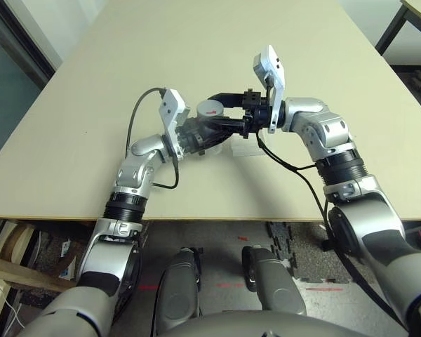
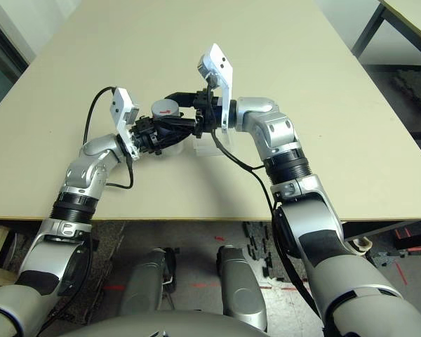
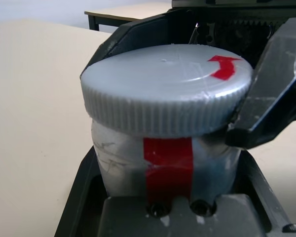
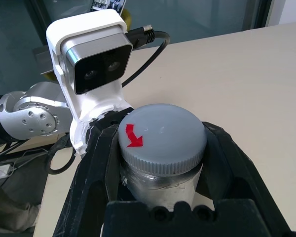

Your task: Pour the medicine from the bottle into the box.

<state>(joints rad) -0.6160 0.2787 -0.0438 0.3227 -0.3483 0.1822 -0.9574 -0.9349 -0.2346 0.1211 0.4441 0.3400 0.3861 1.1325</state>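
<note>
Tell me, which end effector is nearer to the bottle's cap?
Right. The right end effector closes around the cap, while the left end effector grips the bottle lower, below the cap.

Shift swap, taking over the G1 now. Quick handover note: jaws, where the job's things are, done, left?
Left gripper: jaws shut on the pill bottle's body, held upright above the table.
Right gripper: jaws shut around the bottle's grey ribbed cap, red arrow on top.
Box: clear tray on the table, below the right gripper, partly hidden by it.
Medicine: can't be seen; bottle is closed.
Done: bottle lifted, cap gripped.
Left: unscrew and remove the cap, tip the bottle over the box, pour the pills in.
</note>
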